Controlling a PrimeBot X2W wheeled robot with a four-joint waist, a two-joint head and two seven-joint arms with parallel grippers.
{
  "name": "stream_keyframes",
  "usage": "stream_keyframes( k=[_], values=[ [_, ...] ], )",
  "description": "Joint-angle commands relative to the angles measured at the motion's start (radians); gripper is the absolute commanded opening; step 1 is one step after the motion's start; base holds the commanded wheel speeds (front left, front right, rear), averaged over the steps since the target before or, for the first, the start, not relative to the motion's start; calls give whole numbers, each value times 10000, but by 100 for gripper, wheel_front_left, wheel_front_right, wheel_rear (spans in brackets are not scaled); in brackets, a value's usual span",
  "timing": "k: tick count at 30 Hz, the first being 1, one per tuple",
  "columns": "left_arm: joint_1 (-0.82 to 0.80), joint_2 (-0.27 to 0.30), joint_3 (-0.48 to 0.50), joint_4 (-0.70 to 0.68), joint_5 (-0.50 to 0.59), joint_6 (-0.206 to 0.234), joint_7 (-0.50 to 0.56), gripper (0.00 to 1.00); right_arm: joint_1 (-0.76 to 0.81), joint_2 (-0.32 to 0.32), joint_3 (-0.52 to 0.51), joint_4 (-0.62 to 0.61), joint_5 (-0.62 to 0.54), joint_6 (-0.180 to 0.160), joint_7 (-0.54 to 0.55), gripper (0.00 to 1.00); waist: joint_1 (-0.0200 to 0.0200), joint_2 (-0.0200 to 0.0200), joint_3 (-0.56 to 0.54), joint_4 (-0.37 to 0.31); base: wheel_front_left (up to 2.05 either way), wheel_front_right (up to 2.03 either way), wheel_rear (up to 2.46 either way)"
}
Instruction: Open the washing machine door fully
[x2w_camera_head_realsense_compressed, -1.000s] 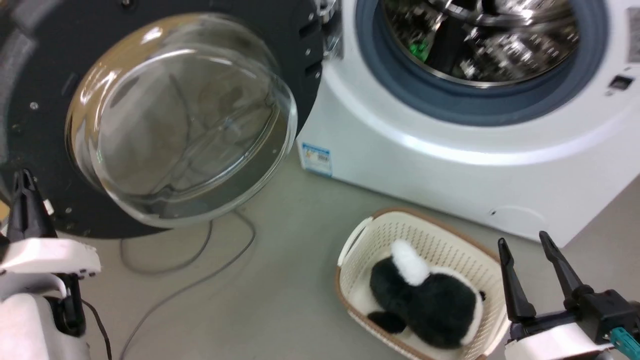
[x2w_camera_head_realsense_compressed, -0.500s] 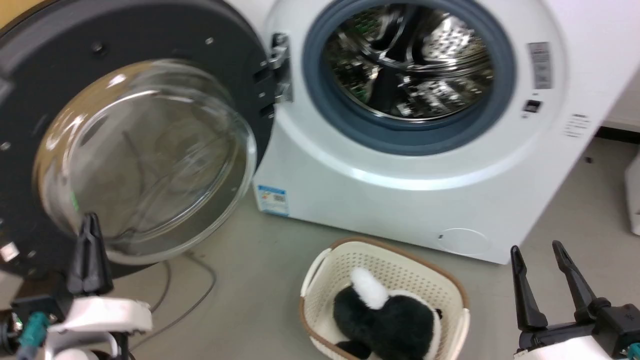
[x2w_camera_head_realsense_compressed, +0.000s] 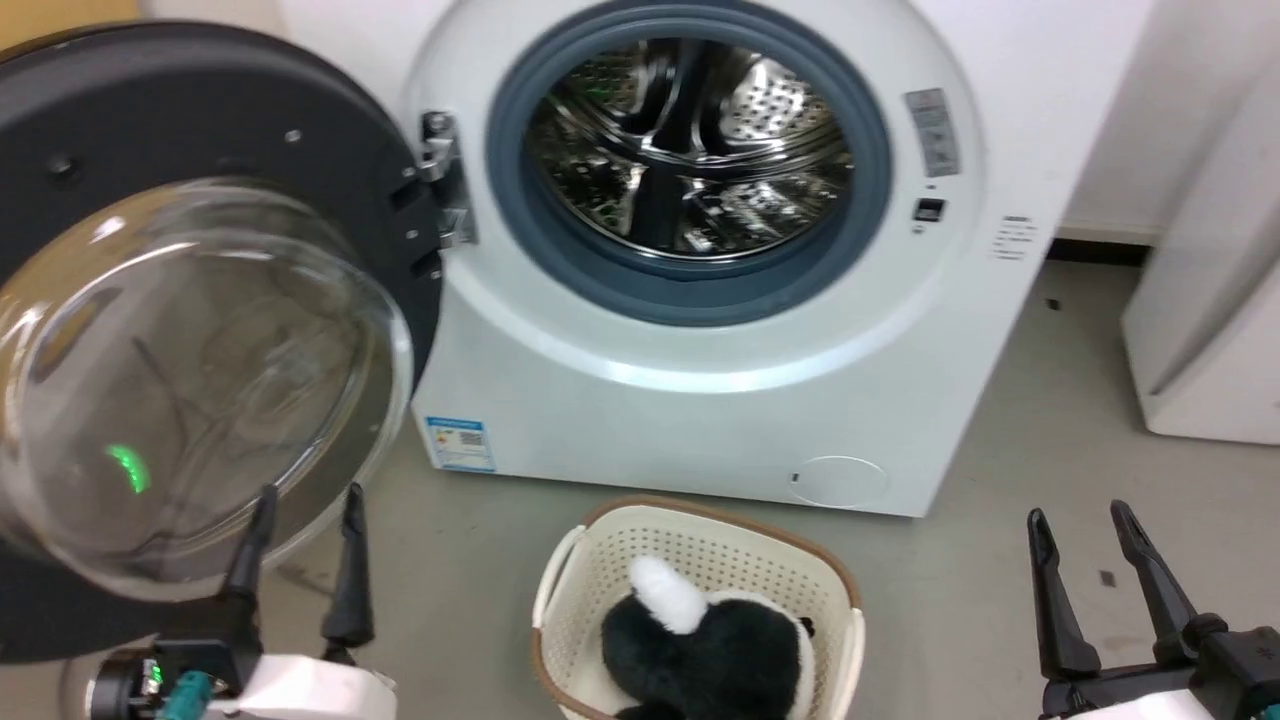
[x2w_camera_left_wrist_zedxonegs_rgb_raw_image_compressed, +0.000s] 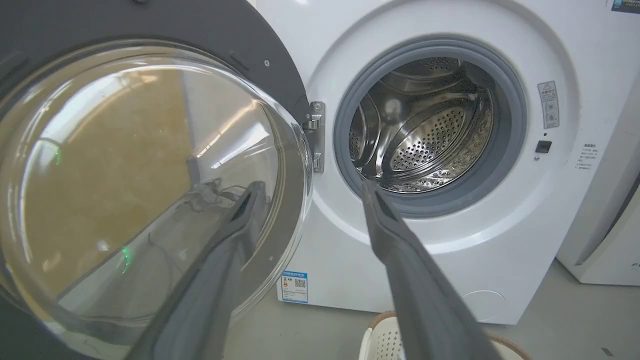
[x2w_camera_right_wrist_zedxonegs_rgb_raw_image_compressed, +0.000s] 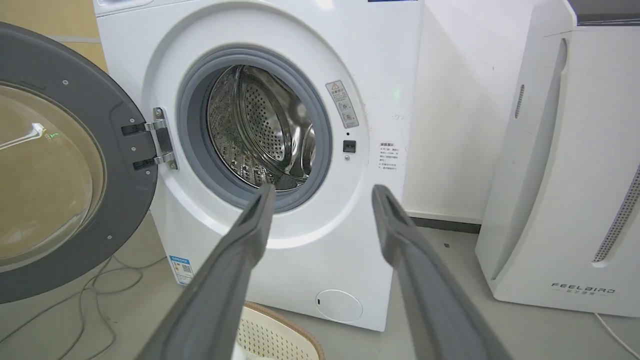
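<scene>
The door (x2w_camera_head_realsense_compressed: 200, 110) is hanging wide open off the washer (x2w_camera_head_realsense_compressed: 700, 420). The left claw (x2w_camera_head_realsense_compressed: 311, 490) and right claw (x2w_camera_head_realsense_compressed: 1078, 512) are gaping, empty.

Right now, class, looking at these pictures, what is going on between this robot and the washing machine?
A robot faces the washing machine, whose door stands swung wide, leaving the drum exposed. Its left gripper is open close by the door, holding nothing; the right gripper is open too, low on the other side. A basket with a plush toy sits on the floor in front.
</scene>
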Motion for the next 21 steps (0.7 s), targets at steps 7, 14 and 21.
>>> stream_keyframes(
  k=[7, 14, 21],
  values=[
    [574, -14, -509, 74, 24, 58, -42, 100, 211, 29, 70, 52, 150, 8, -44, 100, 1, -1, -126, -805, 0, 0, 0],
    [878, -22, -806, 73, -32, 499, -42, 100, 470, 29, 182, 207, 270, 8, -44, 100, 1, -1, -262, -1107, 0, 0, 0],
    [790, -38, -879, 176, -1, 599, 39, 0, 384, 0, 217, 255, 146, 0, 24, 0, 1, -1, -271, -1167, 0, 0, 0]
  ],
)
